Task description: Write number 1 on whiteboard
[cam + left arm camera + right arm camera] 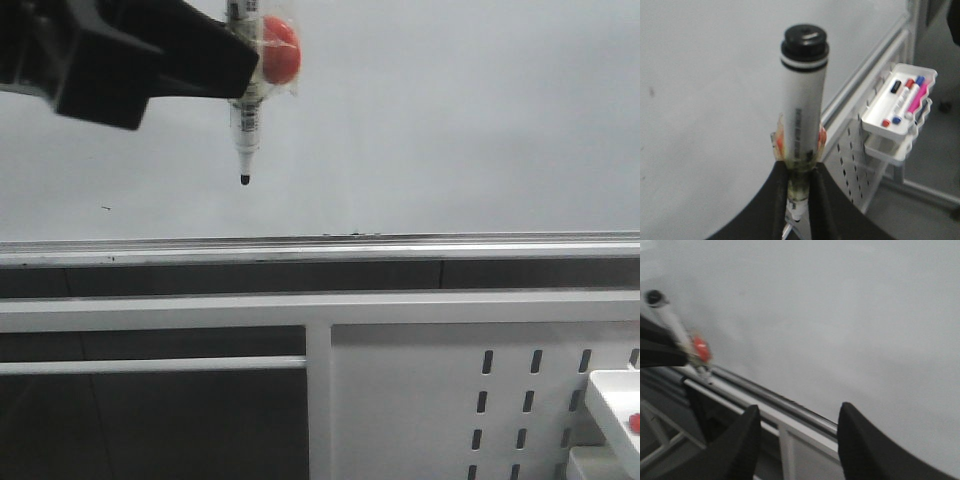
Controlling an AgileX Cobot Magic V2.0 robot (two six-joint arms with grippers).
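Note:
The whiteboard [450, 120] fills the upper front view, pale and glossy, with a silver rail [400, 247] along its lower edge. No number 1 stroke shows on it. My left gripper [235, 62] is shut on a white marker pen [245, 120] with a black tip pointing down, in front of the board at upper left; whether the tip touches the board cannot be told. The left wrist view shows the pen [802, 110] upright between the jaws of the left gripper [799, 190]. My right gripper [799, 412] is open and empty, facing the board [840, 305].
A white slotted metal panel [440, 400] stands below the rail. A white tray [897, 107] with several markers hangs on it at the right. A red-orange pad [281, 50] sits on the pen at the fingers. Small dark specks mark the board.

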